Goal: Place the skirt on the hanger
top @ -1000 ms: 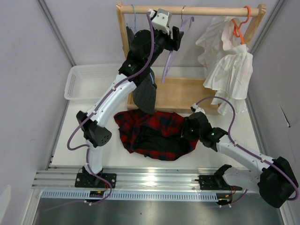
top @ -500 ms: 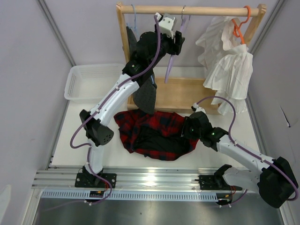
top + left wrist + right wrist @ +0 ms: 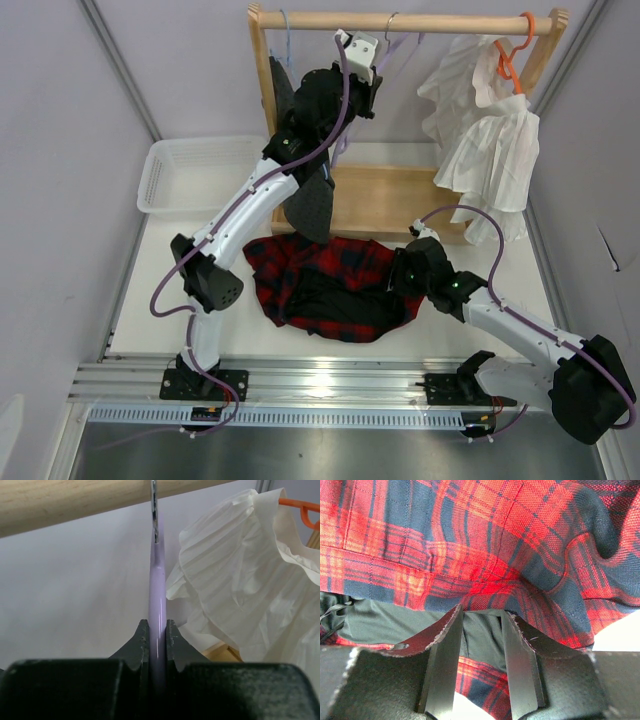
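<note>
The skirt (image 3: 320,272), red-and-navy plaid with a dark lining, lies crumpled on the white table in front of the rack. My right gripper (image 3: 402,272) is at its right edge. In the right wrist view that gripper (image 3: 482,617) is part open over the skirt (image 3: 470,545) and its lining. The lilac hanger (image 3: 403,44) hangs by its silver hook from the wooden rail (image 3: 450,22). My left gripper (image 3: 372,78) is raised to it. In the left wrist view the gripper (image 3: 157,630) is shut on the thin lilac hanger (image 3: 157,590).
A white ruffled garment (image 3: 490,140) on an orange hanger (image 3: 508,60) hangs at the rail's right end. A dark grey garment (image 3: 310,205) hangs on the left, under a light blue hanger (image 3: 286,35). A white basket (image 3: 190,175) stands at the back left. The rack's wooden base (image 3: 400,200) lies behind the skirt.
My left gripper has moved down a little and closed on the lilac hanger, which now hangs more slanted. The right arm and the skirt have not moved.
</note>
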Controlling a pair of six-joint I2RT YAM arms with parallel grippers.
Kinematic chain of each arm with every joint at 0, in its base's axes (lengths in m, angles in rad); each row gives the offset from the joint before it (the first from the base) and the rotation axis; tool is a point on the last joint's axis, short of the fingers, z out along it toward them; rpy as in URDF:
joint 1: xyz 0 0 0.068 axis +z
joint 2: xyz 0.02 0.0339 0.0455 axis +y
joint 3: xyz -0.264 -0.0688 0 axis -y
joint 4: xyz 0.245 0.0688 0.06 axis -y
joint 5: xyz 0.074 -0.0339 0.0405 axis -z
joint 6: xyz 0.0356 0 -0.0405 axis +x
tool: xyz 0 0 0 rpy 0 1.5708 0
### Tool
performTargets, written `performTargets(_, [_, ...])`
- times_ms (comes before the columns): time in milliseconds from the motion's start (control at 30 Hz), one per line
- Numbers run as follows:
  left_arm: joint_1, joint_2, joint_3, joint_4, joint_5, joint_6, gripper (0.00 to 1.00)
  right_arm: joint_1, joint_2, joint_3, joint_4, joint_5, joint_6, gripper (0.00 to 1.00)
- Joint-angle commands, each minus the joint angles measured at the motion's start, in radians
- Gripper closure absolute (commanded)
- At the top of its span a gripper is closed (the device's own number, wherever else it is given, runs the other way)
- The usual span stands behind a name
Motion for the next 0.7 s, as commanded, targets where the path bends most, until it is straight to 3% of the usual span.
performTargets(0, [-0.005,0.001,0.047,0.035,-0.010,0.033,1.00,-0.008,-0.016,-0.001,0.035,-0.003,-0.024,0.58])
performTargets(533, [-0.005,-0.025,0.055,0.144,-0.038,0.047,1.00,-0.011,-0.011,0.000,0.043,-0.014,-0.025,0.58])
performTargets(667, [-0.007,-0.082,-0.028,0.206,-0.024,0.053,1.00,-0.011,-0.013,0.000,0.044,-0.016,-0.025,0.57])
